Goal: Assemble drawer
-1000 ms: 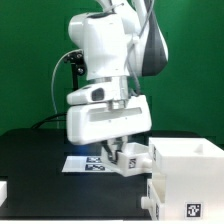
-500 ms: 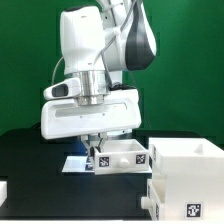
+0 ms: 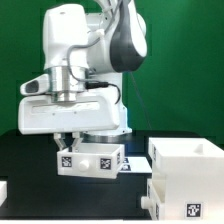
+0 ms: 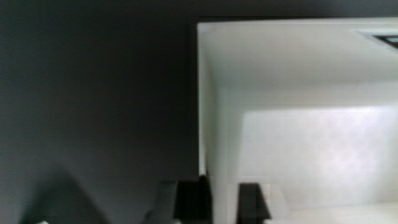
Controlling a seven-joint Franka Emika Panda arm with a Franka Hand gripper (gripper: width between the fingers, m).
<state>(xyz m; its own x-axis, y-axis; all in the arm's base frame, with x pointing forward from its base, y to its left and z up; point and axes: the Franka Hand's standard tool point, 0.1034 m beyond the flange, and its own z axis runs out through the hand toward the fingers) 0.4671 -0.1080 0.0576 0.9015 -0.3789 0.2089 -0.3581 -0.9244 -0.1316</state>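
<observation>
From where I stand, the nearest thing is the large white housing of the drawer, sitting on the black worktop at the exterior view's right, low in the foreground, open at the top and with a small tag on its front corner. At the opposite edge, on the exterior view's left, a sliver of another white part pokes into sight; I cannot tell what it is.

A little farther back, the gripper hangs over the middle of the worktop with one small shallow tray in its grip, the tray's tagged side wall facing me. The tray looks lifted clear of the surface and sits well apart from the housing. The wrist view settles the hold: the fingers are closed narrow, pinching the tray's thin white wall between them, with the tray's pale inside beside it.

Just behind the tray, the marker board lies flat, mostly hidden by it. Beyond that stand the arm's bulky white body and the green backdrop.

To my eye the step in hand is carrying this tray away from the housing; a drawer already sits in the housing's lower slot as far as I can see. The next move calls for bringing the tray down to the worktop and setting it there level without the wall slipping in the pinch.
</observation>
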